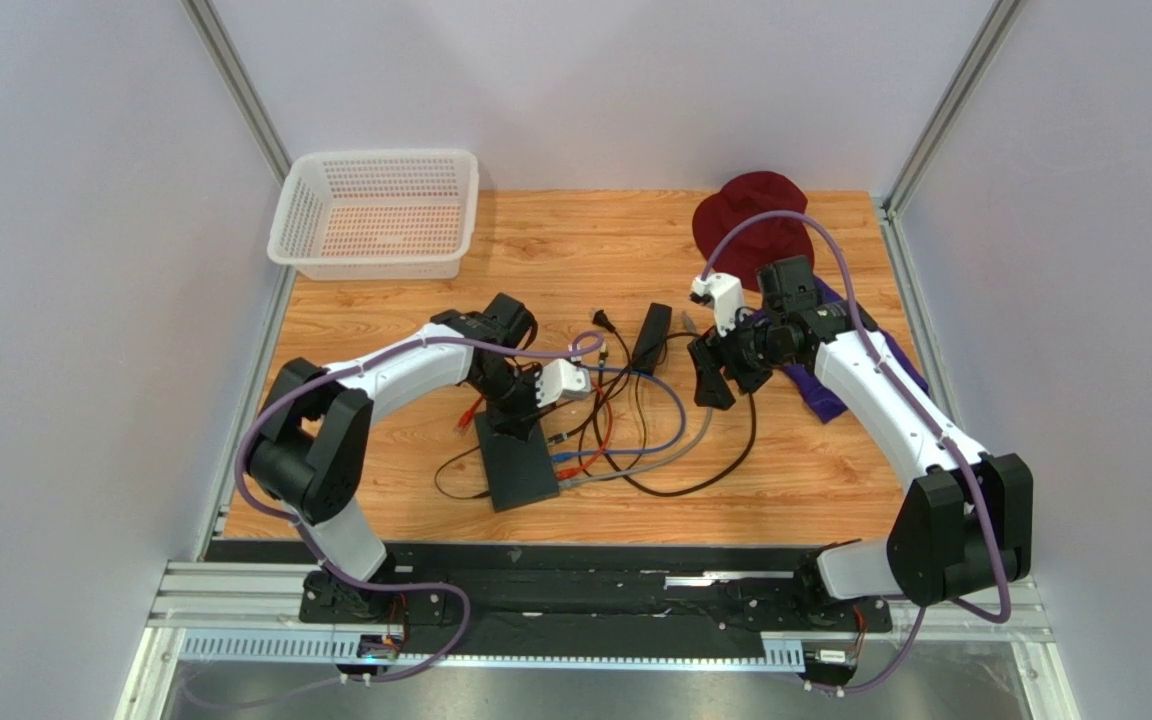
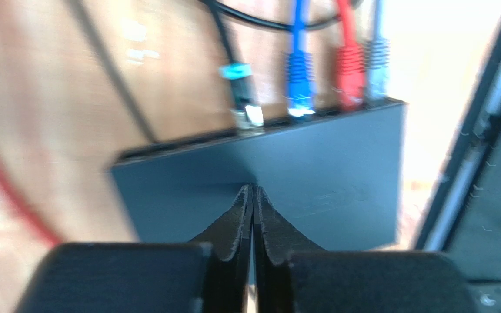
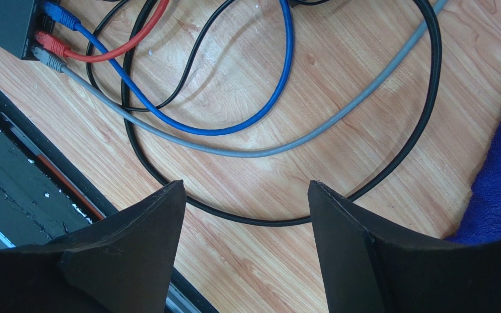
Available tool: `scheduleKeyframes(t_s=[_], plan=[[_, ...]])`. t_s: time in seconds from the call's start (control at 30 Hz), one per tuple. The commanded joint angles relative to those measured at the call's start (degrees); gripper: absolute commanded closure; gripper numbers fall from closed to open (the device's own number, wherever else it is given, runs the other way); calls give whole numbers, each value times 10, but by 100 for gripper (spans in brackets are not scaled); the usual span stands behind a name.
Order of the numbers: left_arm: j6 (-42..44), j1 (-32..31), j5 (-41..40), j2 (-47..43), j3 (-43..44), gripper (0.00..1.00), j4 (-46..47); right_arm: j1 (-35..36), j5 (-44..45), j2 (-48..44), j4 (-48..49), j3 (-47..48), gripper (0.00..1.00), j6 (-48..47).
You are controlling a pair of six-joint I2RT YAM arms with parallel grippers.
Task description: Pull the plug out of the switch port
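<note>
The switch (image 1: 516, 462) is a flat dark grey box on the wooden table. In the left wrist view its port edge (image 2: 259, 127) holds a black-and-teal plug (image 2: 242, 98), a blue plug (image 2: 299, 85), a red plug (image 2: 349, 73) and a grey plug (image 2: 377, 62). My left gripper (image 2: 253, 189) is shut and empty, its tips over the box's top, short of the ports; it also shows in the top view (image 1: 512, 417). My right gripper (image 3: 243, 189) is open and empty above bare wood and cable loops, to the right of the switch (image 3: 5, 23); it also shows in the top view (image 1: 720, 383).
A black power brick (image 1: 653, 338) lies behind the cable tangle (image 1: 642, 443). A white basket (image 1: 379, 210) stands at the back left, a maroon hat (image 1: 748, 218) at the back right, and a purple cloth (image 1: 838, 393) under the right arm. A loose red cable end (image 1: 465, 419) lies left of the switch.
</note>
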Motion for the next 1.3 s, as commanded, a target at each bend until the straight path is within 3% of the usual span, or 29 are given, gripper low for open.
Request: scheduleKeyframes(t_s=[0.0,0.1,0.2,0.4,0.67,0.8,0.9,1.27], plan=[[-19,-7,10,-65,5,65,25,2,10,-21,17,1,26,-7],[-21,-27,30,-139,-48,42,21,2,16,-24,16,5,26,-11],[-7,-44,34,-203,-107,33,20,1,22,-30,13,5,26,-13],[14,-106,6,-258,-190,31,28,1,19,-51,8,-16,25,-10],[-47,-201,-132,-234,-264,30,151,1,22,-81,7,-36,24,-8],[-66,-219,-220,-151,-251,30,177,1,24,-87,11,-45,24,-9],[-72,-220,-241,-103,-233,32,203,1,24,-87,12,-48,24,-9],[-66,-220,-222,-40,-162,35,237,-2,39,-69,16,-40,24,-14]])
